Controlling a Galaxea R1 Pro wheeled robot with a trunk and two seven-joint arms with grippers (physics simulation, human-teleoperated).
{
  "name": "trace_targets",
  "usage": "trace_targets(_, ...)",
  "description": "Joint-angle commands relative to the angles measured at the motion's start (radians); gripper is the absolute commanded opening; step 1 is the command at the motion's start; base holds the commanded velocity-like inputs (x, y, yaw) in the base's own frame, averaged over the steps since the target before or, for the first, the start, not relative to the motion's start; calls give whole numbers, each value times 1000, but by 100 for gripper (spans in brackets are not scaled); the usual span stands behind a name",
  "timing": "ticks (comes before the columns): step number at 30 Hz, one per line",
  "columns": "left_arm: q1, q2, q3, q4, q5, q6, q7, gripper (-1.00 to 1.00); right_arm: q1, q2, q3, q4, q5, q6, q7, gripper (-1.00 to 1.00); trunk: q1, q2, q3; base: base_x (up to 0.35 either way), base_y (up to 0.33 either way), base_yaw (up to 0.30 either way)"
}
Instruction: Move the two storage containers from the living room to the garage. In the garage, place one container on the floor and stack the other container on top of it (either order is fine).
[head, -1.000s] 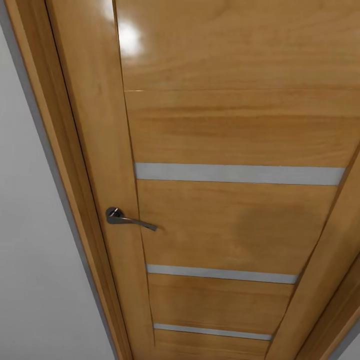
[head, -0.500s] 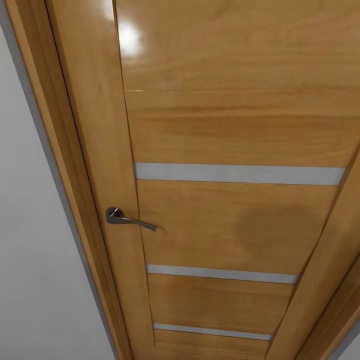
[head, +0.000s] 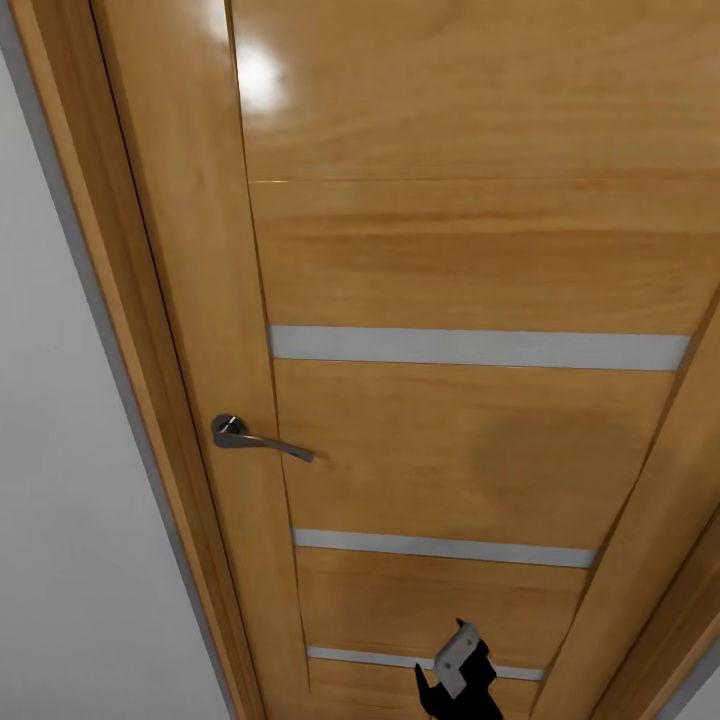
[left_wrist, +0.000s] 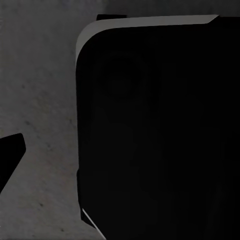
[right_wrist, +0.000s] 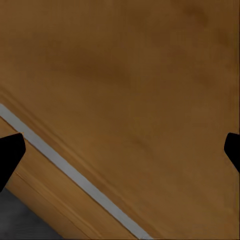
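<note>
Since no containers are seen at this moment, their location cannot be told; nothing orange-red is carried in the hands as far as the pictures go. What is faced instead is the door (head: 450, 300), orange-brown wood with glass slits (head: 478, 348), shut in its frame (head: 130, 330), close up in the head view. The lever handle (head: 255, 438) sits at the door's left edge, beside a white wall (head: 60, 500).

Right hand (head: 458, 672) is seen low in the head view, raised in front of the door's lower panels, well apart from the handle. In the right wrist view its two fingertips (right_wrist: 10, 152) stand wide apart with only door wood and a slit between them: released, grasping nothing. Grey floor (right_wrist: 20, 222) shows at one corner of that view.

Left hand: one dark fingertip (left_wrist: 10, 157) over rough concrete, beside a large dark rounded body (left_wrist: 155, 130), possibly part of the robot. Whether it is released or clenched cannot be told.

Step judged: transit, door to be opened. Next move calls for the right hand to be brought up and across to the lever, closed on it, lever pressed down, door swung.
</note>
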Motion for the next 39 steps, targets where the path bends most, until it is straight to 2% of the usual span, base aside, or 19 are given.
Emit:
trace_targets(1,0,0,0,0,3,-1,0,100,0,0,3,-14,20,11,-6,100,0,0,-1,0,0,0)
trace_targets(7,0,0,0,0,2,-1,0,100,-6,3,3,-38,47,11,-23,100,0,0,-1,0,0,0)
trace_targets(12,0,0,0,0,3,-1,0,100,-16,17,3,-40,114,12,-28,100,0,0,-1,0,0,0)
trace_targets(15,0,0,0,0,3,-1,0,100,-56,36,3,-30,127,19,-28,100,0,0,-1,0,0,0)
trace_targets(20,0,0,0,0,3,-1,0,100,-136,64,3,-10,131,79,-30,100,0,0,-1,0,0,0)
trace_targets(26,0,0,0,0,3,-1,0,100,-214,75,3,7,131,102,-30,100,0,0,-1,0,0,0)
trace_targets(32,0,0,0,0,3,-1,0,100,-289,115,3,108,131,102,-34,100,0,0,-1,0,0,0)
trace_targets(35,0,0,0,0,3,-1,0,100,-305,138,3,126,132,106,-36,100,0,0,-1,0,0,0)
trace_targets(37,0,0,0,0,3,-1,0,100,-315,152,3,130,133,127,-40,100,0,0,-1,0,0,0)
trace_targets(39,0,0,0,0,3,-1,0,100,-345,178,4,132,133,170,-43,100,0,0,-1,0,0,0)
